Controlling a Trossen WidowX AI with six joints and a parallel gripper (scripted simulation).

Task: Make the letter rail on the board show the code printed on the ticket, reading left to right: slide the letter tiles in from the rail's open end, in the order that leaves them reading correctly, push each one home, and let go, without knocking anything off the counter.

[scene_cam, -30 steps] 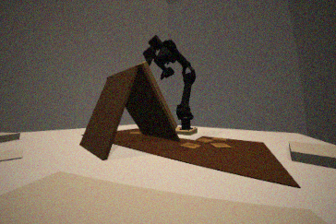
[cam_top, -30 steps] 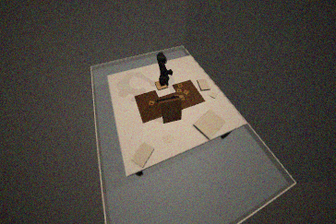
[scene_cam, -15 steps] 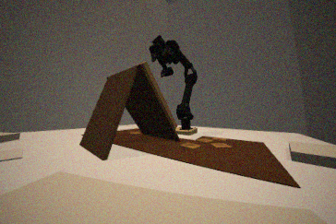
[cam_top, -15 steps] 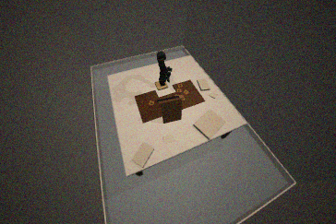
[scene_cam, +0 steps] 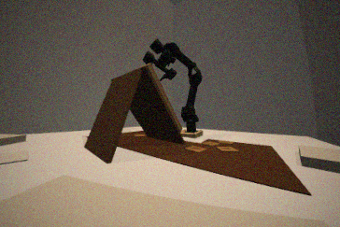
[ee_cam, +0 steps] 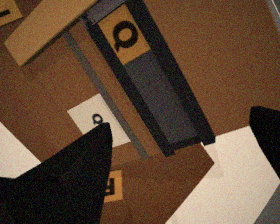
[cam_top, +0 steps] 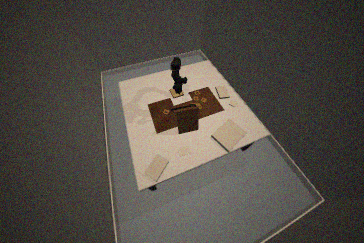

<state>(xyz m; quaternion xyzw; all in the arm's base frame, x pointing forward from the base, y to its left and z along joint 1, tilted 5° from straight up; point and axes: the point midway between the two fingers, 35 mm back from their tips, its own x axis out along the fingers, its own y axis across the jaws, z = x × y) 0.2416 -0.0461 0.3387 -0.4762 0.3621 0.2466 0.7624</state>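
Note:
The letter rail (ee_cam: 158, 95), a grey channel between dark sides, runs diagonally in the wrist view. A tile marked Q (ee_cam: 125, 35) lies in it near its upper-left end; the channel below that tile is bare. The ticket (ee_cam: 86, 112) lies beside the rail; a Q shows, and the rest is hidden by a finger. A tile with a partly hidden letter (ee_cam: 116, 186) lies below the ticket, and another (ee_cam: 2, 12) is at the top left corner. My gripper (ee_cam: 180, 123) is open, with no tile between its fingers, above the rail's lower end.
A brown tent-shaped stand (cam_top: 188, 120) (scene_cam: 112, 111) rises beside the brown board (cam_top: 160, 123) (scene_cam: 262, 167). Several tiles lie on the board, one at its left part (cam_top: 166, 112). A wooden bar (ee_cam: 51, 30) crosses the wrist view's upper left. Pale slabs (cam_top: 230, 134) (cam_top: 157, 167) lie farther out.

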